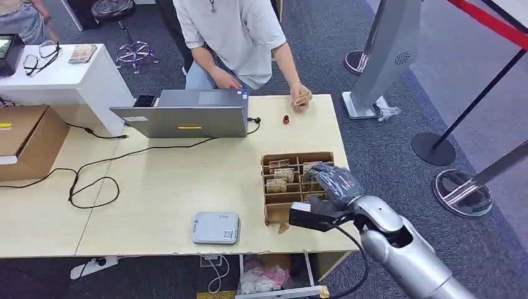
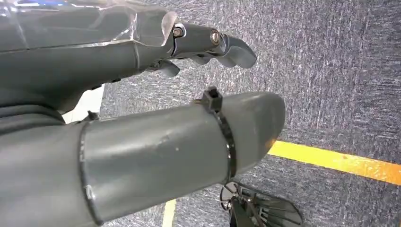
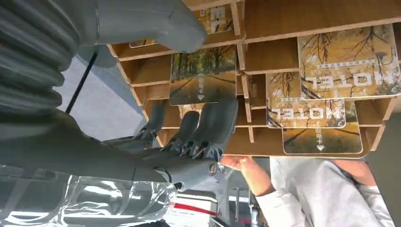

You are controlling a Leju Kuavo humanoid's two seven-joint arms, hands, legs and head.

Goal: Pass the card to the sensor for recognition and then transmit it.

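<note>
A wooden card box (image 1: pixel 281 213) with several slots stands on the table's right side, with tree-printed cards in it. My right hand (image 1: pixel 331 182) hovers over the box's right half. In the right wrist view its thumb and fingers (image 3: pixel 213 125) are spread on either side of one card (image 3: pixel 202 75) standing in a slot; the fingertips reach its edge and the thumb stays apart from it. Other cards (image 3: pixel 347 64) fill neighbouring slots. The grey-white sensor pad (image 1: pixel 215 227) lies near the table's front edge, left of the box. My left hand (image 2: pixel 94 56) hangs over the carpet, holding nothing.
An open laptop (image 1: pixel 187 113) stands at the table's far side with black cables (image 1: pixel 93 180) trailing left. A person sits behind it, one hand (image 1: pixel 301 97) resting on the table near a small red object (image 1: pixel 286 119). A cardboard box (image 1: pixel 28 140) sits far left.
</note>
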